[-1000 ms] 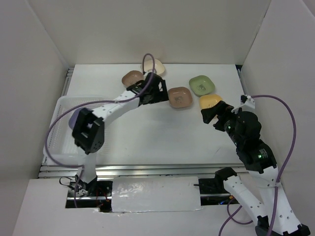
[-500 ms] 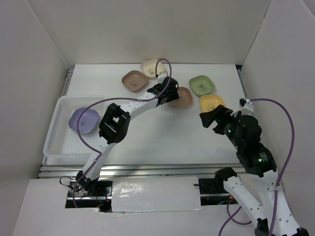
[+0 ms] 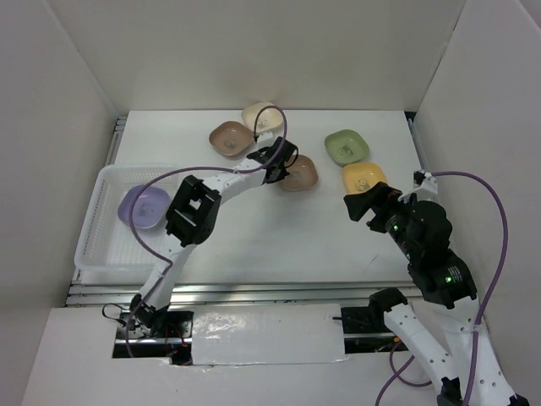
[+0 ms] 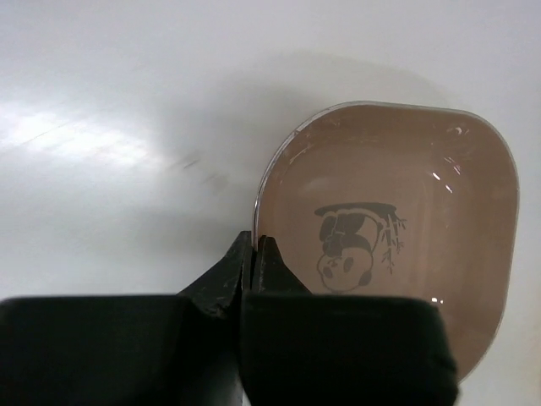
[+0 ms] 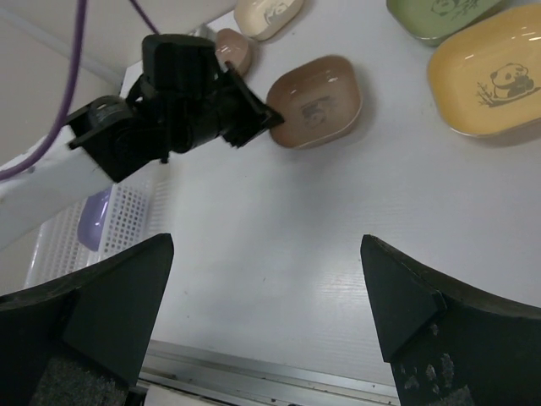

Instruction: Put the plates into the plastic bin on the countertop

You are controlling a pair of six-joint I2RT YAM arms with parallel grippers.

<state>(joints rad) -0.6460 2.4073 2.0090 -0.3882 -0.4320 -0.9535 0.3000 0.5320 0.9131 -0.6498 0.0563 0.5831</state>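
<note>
- Now the left jaws are pressed together on the rim of a brown plate point(image 4: 397, 237), which sits beyond the middle of the bench point(image 3: 279, 241).
- The right jaws hang spread wide above the bench, near a yellow plate point(image 3: 363, 176).
- A purple plate point(image 3: 142, 208) lies inside the plastic bin point(image 3: 110, 251) at the bench's left edge.
- A green plate point(image 3: 347, 146), a cream plate point(image 3: 260, 116) and a second brown plate point(image 3: 228, 139) lie along the far side.

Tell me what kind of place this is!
Probably a robot test booth, not a kitchen: plain white walls box in a white table, two robot arms stand at its near edge, with dishes and a bin on it.
</note>
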